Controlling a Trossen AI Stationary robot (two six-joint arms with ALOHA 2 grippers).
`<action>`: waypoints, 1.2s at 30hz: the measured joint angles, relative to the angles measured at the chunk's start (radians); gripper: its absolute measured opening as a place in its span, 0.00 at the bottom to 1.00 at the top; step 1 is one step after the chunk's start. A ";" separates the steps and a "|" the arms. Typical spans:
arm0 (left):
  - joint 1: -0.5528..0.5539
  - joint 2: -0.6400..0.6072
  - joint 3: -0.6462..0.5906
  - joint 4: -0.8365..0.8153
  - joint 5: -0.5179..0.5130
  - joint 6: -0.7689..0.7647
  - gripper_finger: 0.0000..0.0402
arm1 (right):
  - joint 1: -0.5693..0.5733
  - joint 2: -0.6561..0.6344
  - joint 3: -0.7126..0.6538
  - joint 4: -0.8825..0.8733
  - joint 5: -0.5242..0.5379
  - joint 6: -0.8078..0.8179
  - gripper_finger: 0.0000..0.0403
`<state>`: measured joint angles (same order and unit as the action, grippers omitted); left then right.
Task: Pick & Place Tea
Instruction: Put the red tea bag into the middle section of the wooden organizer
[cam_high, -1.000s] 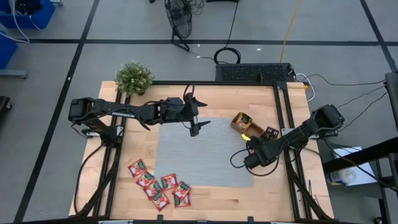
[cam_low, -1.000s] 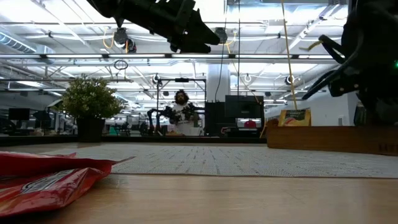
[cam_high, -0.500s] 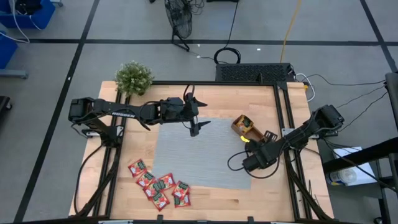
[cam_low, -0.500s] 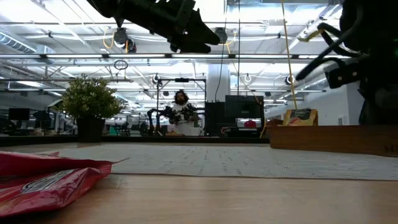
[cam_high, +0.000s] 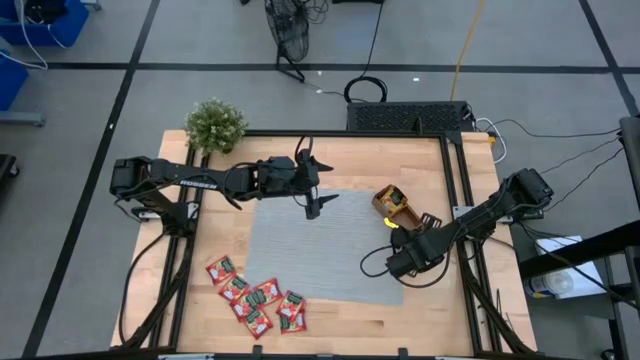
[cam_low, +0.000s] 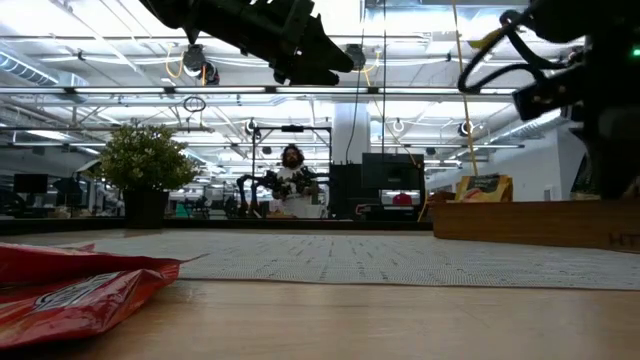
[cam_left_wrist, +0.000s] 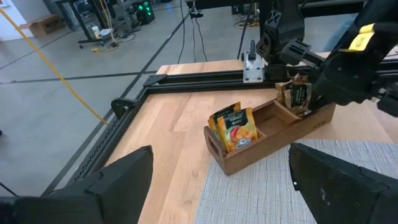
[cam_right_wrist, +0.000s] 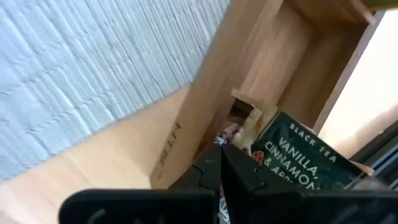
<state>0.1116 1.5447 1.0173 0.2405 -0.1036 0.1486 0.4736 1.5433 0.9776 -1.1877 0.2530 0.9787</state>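
Several red tea sachets (cam_high: 258, 300) lie flat on the wood by the table's near left corner, just off the grey mat (cam_high: 320, 245). The brown wooden tray (cam_high: 400, 208) at the mat's far right holds orange sachets (cam_left_wrist: 233, 127) and dark green ones (cam_left_wrist: 297, 96), leaning upright in its compartments. My right gripper (cam_high: 398, 262) hangs shut, pointing steeply down just near of the tray, its tips (cam_right_wrist: 221, 152) beside a dark green sachet (cam_right_wrist: 298, 162) and the tray's end wall (cam_right_wrist: 211, 99). Above the mat's far left part, my left gripper (cam_high: 318, 182) stands open and holds nothing. My right gripper comes from above with its fingers shut, close beside the green sachet and the tray's end wall. Whether the fingertips touch either one, I cannot tell.
A potted plant (cam_high: 215, 125) stands at the table's far left corner. Black frame rails (cam_high: 455, 200) run along the table's sides. The mat's middle lies bare. A person (cam_low: 290, 175) sits far off in the room behind the table.
My right gripper has risen and drifted a little toward the table's near left, away from the tray, staying shut.
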 joint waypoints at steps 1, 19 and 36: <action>0.000 0.000 0.000 0.000 0.000 0.000 0.91 | 0.000 0.000 0.008 -0.003 0.000 0.000 0.00; 0.000 0.000 0.000 0.000 0.000 0.000 0.91 | 0.222 -0.149 0.246 0.160 0.306 -0.252 0.00; 0.000 0.000 0.000 0.000 0.000 0.000 0.91 | 0.464 -0.762 -0.616 1.566 0.436 -0.836 0.00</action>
<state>0.1120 1.5446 1.0172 0.2405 -0.1036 0.1486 0.9374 0.7812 0.3614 0.3785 0.6888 0.1426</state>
